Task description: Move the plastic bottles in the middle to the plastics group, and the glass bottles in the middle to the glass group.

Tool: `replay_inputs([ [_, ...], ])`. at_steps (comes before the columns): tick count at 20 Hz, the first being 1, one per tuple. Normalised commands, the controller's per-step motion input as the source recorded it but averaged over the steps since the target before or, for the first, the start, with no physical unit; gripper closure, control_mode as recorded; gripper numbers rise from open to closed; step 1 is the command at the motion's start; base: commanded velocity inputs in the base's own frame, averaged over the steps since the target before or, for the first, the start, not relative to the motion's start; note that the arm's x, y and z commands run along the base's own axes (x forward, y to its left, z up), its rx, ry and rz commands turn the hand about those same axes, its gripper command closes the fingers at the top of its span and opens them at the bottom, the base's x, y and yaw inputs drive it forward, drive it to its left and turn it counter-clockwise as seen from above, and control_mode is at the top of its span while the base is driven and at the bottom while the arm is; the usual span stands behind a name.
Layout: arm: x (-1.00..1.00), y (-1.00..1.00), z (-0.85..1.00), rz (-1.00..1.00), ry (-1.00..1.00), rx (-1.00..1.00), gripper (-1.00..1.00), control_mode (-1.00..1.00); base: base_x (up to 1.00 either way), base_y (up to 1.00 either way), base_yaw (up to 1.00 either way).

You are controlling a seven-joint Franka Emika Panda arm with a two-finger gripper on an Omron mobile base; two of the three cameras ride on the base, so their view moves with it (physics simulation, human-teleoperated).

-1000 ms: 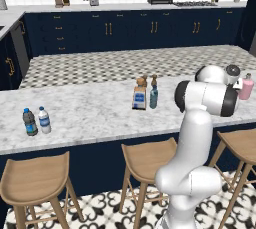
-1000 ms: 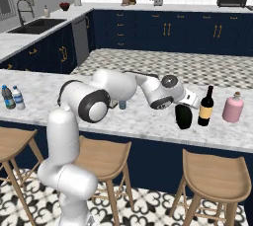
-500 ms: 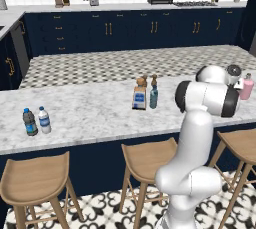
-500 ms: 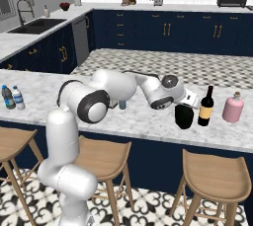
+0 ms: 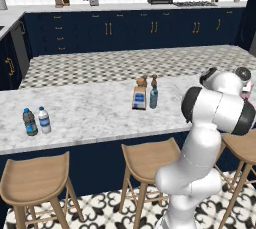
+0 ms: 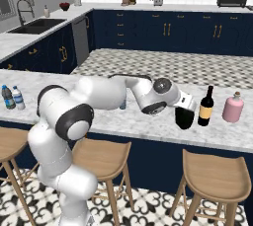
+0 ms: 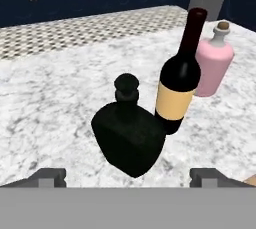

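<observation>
The gripper (image 7: 128,175) stands wide open, its fingertips (image 7: 50,177) apart on either side of the black flask (image 7: 129,140) and holding nothing. The flask stands upright on the marble counter (image 7: 55,108), just beside the wine bottle (image 7: 178,80), near the pink bottle (image 7: 214,68).

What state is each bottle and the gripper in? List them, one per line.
gripper: open, holding nothing.
black flask: upright on the counter beside the wine bottle.
wine bottle: upright.
pink bottle: upright, capped.
square clear bottle: upright, corked.
blue-grey water bottle: upright.
</observation>
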Motion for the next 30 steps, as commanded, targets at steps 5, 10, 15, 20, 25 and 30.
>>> replay_inputs([
  [5, -0.41, 0.89, 0.49, 0.15, 0.0, 0.0, -1.0, -1.0, 0.0, 0.0, 0.0],
  [10, -0.09, 0.68, 0.9, 0.21, 0.05, 0.0, -1.0, -1.0, 0.0, 0.0, 0.0],
  [15, -0.07, 0.84, 0.83, 0.25, 0.23, 0.0, -1.0, -1.0, 0.0, 0.0, 0.0],
  [20, -0.01, 1.0, 0.24, 0.42, 0.48, 0.0, -1.0, -1.0, 0.0, 0.0, 0.0],
  [25, 0.0, 1.0, -0.13, 0.46, 0.37, 0.0, -1.0, -1.0, 0.0, 0.0, 0.0],
  [30, 0.13, 0.74, -0.32, 0.23, 0.01, -0.01, -1.0, -1.0, 0.0, 0.0, 0.0],
])
